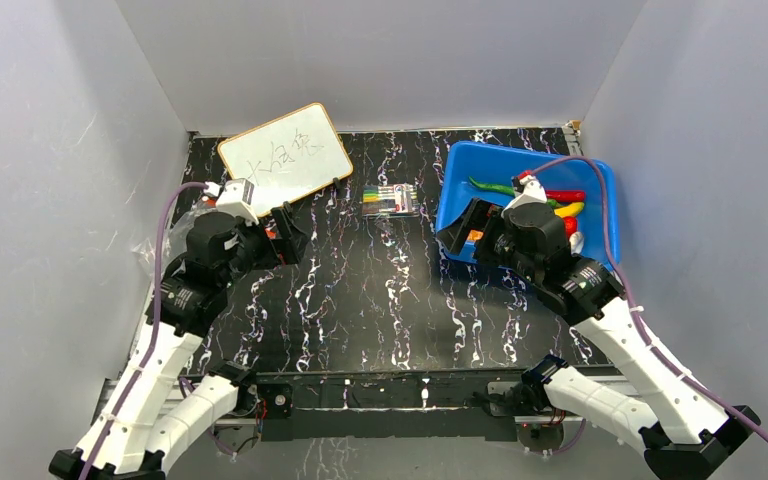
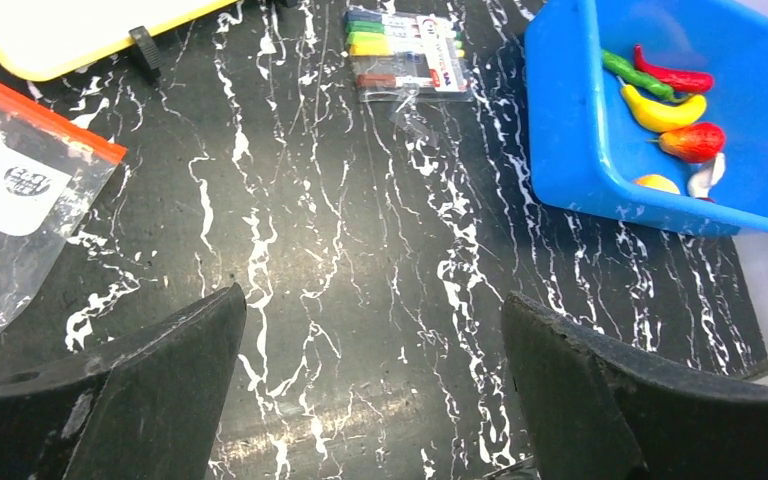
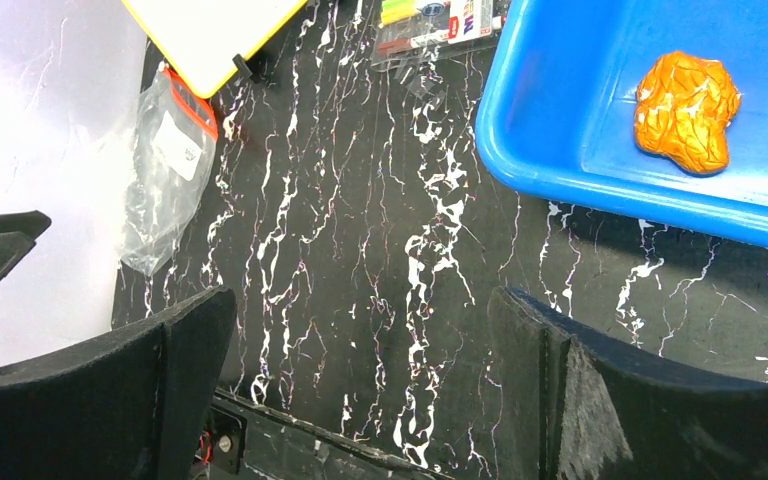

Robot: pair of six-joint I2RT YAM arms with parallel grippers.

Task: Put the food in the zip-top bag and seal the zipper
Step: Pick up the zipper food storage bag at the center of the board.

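Note:
The clear zip-top bag (image 2: 10, 200) lies flat at the table's left, its orange-red zipper (image 2: 45, 118) along the mouth edge; it also shows in the right wrist view (image 3: 165, 170). The food lies in a blue tub (image 1: 455, 190): green pepper (image 2: 632, 72), red chili (image 2: 675, 77), banana (image 2: 662, 113), strawberry (image 2: 695, 141), orange fruit (image 3: 688, 110), white piece (image 2: 708, 178). My left gripper (image 2: 372, 300) is open and empty above bare table, right of the bag. My right gripper (image 3: 360, 295) is open and empty, above the left edge of the tub.
A yellow-framed whiteboard (image 1: 285, 155) lies at the back left. A pack of coloured markers (image 1: 392, 199) lies at the back centre. Grey walls close in the table on three sides. Dark marbled tabletop (image 1: 380, 300) lies between the arms.

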